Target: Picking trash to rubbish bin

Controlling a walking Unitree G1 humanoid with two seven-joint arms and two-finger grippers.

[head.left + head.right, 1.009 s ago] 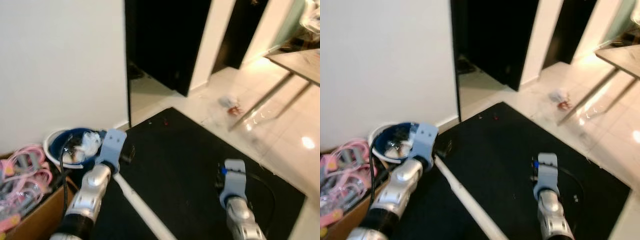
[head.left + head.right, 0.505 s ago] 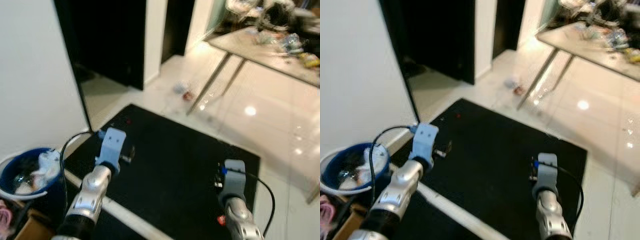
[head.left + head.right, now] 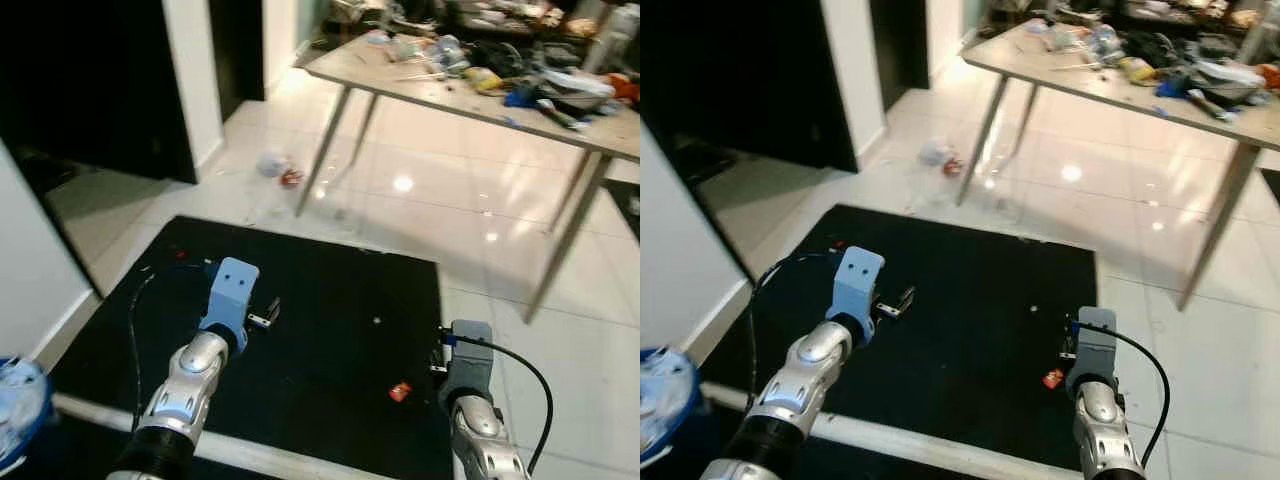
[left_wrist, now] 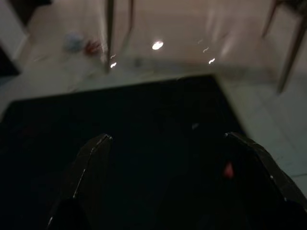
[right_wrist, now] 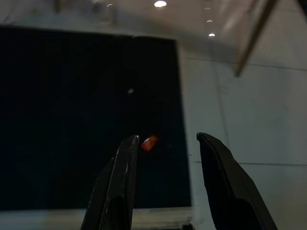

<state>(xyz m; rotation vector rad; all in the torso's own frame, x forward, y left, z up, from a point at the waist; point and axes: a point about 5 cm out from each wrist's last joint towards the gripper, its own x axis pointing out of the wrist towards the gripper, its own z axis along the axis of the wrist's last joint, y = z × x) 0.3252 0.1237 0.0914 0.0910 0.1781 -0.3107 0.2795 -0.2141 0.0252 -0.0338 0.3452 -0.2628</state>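
Your red scrap point(image 3: 399, 391) sits on the black mat point(image 3: 330, 300) nr its right edge, long axis slanted. Right gripper point(image 5: 165, 143) hovers over it, fingers apart, empty; left gripper point(image 4: 168, 143) wide open too.

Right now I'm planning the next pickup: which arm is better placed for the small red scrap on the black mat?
Right. The red scrap lies on the black mat just beside the right gripper, whose open fingers already point near it. The left gripper, also open, is farther off across the mat.

A small red scrap point(image 3: 399, 391) lies on a plain black mat point(image 3: 320, 330) over glossy cream tiles point(image 3: 520, 270).
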